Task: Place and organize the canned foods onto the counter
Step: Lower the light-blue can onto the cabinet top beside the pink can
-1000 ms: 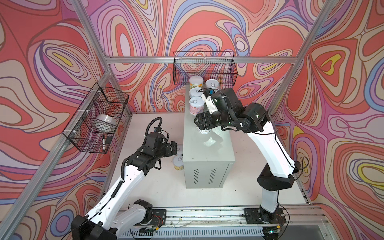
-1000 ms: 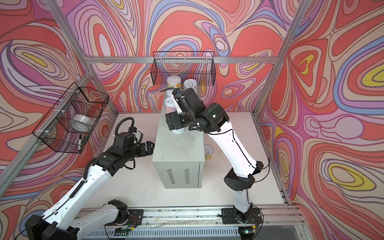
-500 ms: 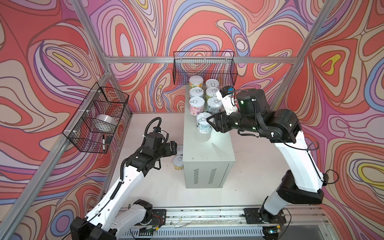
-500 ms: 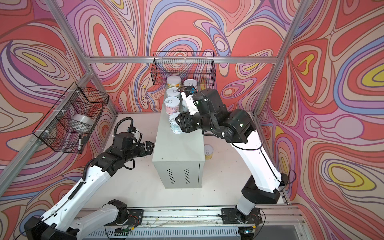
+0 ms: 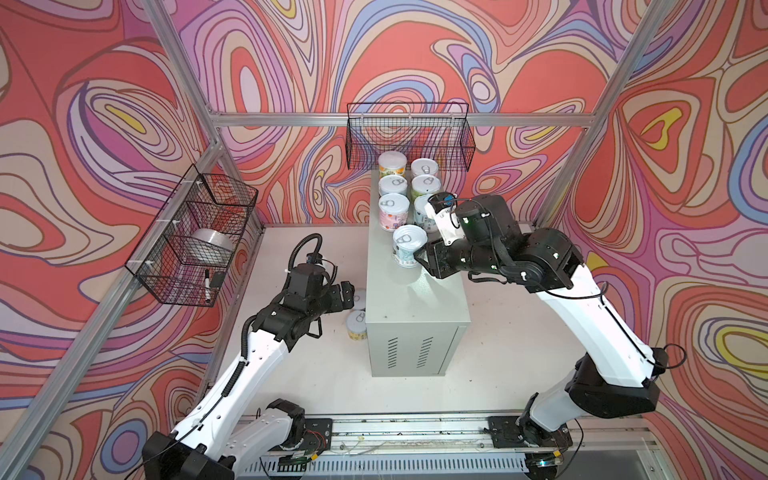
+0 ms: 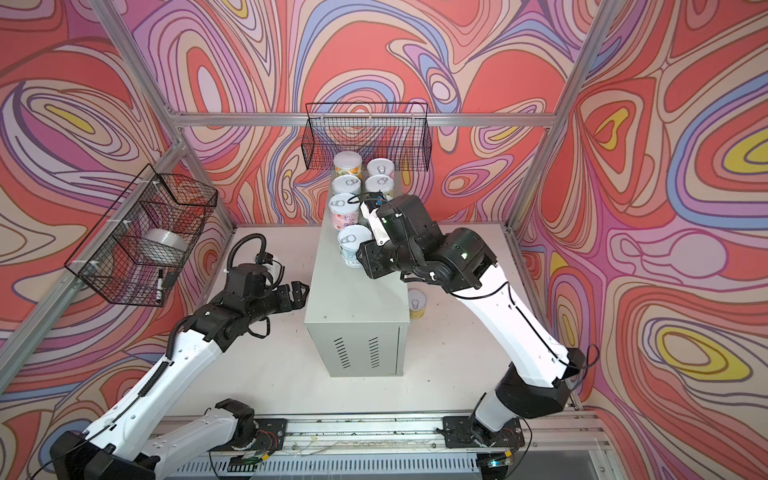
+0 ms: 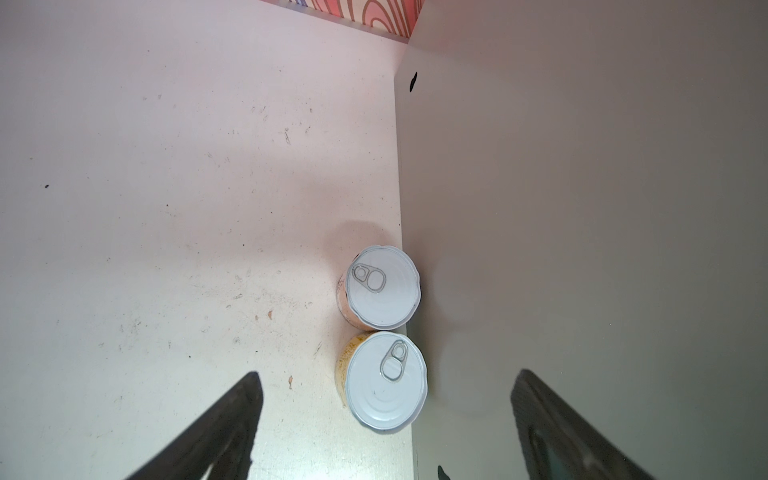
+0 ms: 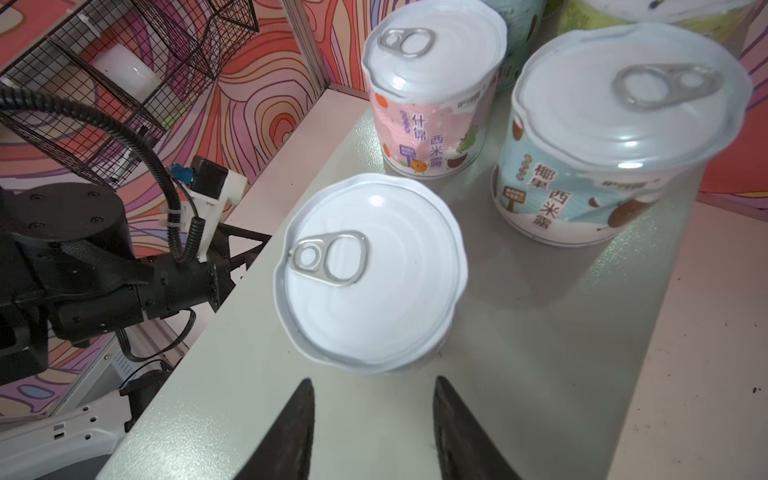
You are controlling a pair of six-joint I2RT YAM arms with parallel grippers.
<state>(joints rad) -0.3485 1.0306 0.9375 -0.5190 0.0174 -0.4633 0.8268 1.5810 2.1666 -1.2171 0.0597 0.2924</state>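
My right pincer (image 8: 372, 384) stood narrow, its two fingers apart with nothing between them, low over the counter (image 5: 419, 307) and just short of the nearest can (image 8: 370, 274). That can, with a pale blue label, stood upright near the counter's left edge; whether my tips touched it I could not tell. Behind it six more cans stood upright in two rows running to the back wall, among them a pink can (image 8: 432, 95) and a second blue can (image 8: 615, 137). My left pincer (image 7: 388, 374) was wide and empty, hovering above the white tabletop (image 7: 166, 208) beside the counter's left wall. Below it two cans stood on the tabletop, close together and tight against the cabinet: a yellow can (image 7: 386, 382) and an orange can (image 7: 382, 286). In a top view a lone can (image 6: 417, 304) stood on the tabletop by the counter's right side. A silver roll (image 5: 210, 245) lay in the side basket (image 5: 174, 286)
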